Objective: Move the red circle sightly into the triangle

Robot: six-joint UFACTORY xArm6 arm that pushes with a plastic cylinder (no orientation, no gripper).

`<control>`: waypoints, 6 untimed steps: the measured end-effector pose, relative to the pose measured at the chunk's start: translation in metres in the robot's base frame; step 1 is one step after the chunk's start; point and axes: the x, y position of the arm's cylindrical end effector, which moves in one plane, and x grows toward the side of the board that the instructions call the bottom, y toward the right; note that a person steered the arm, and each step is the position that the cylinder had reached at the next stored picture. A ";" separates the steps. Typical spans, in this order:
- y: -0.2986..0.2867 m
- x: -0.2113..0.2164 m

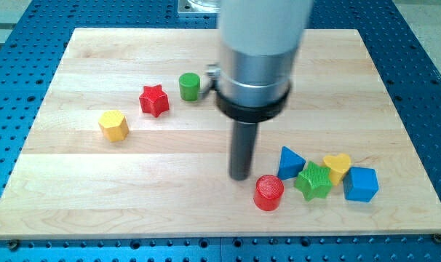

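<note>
The red circle (268,193) lies near the view's bottom, right of centre. The blue triangle (289,162) stands just up and right of it, with a small gap between them. My tip (240,177) rests on the board just left of and slightly above the red circle, close to it; I cannot tell if they touch. The rod hangs from the large grey arm body at the view's top centre.
A green star (313,181) touches the triangle's lower right, with a yellow heart (338,167) and a blue cube (361,184) beside it. A red star (154,100), a green cylinder (189,86) and a yellow hexagon (114,125) lie at upper left.
</note>
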 end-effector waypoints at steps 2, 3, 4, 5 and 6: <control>0.009 0.078; 0.031 0.072; 0.060 0.065; 0.046 0.074; -0.020 0.064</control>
